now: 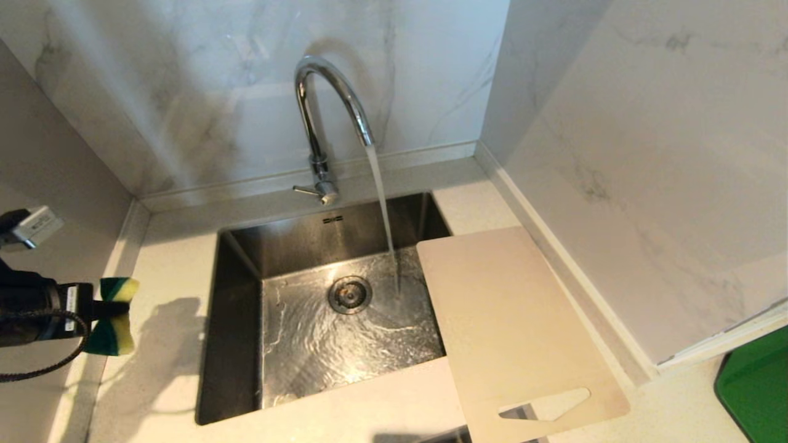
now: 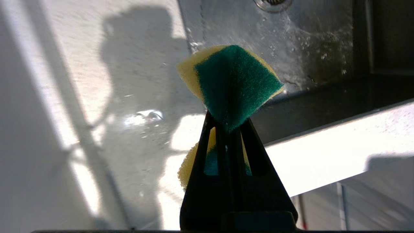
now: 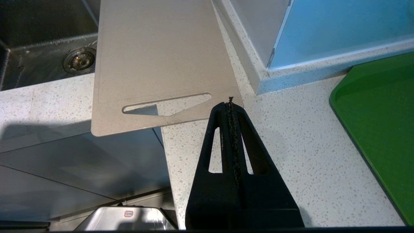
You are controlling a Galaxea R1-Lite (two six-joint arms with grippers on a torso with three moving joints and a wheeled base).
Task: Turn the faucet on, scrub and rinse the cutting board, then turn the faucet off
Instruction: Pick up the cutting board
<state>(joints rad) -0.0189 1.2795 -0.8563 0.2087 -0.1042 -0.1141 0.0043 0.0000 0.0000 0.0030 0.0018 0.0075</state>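
Observation:
The chrome faucet (image 1: 320, 123) stands behind the sink and a stream of water runs from its spout into the steel sink (image 1: 240, 344). The cream cutting board (image 1: 511, 326) (image 3: 155, 55) lies flat over the sink's right rim and the counter, handle slot nearest me. Over the counter left of the sink, my left gripper (image 1: 101, 317) (image 2: 229, 124) is shut on a yellow-and-green sponge (image 1: 114, 317) (image 2: 233, 84), pinched at its middle. My right gripper (image 3: 230, 105) is shut and empty, hovering above the counter just short of the board's near corner.
Marble walls close in behind and to the right. A green tray (image 1: 754, 387) (image 3: 378, 113) sits on the counter at the far right. The sink floor around the drain (image 1: 349, 294) is wet with rippling water. The counter's front edge drops off below the board.

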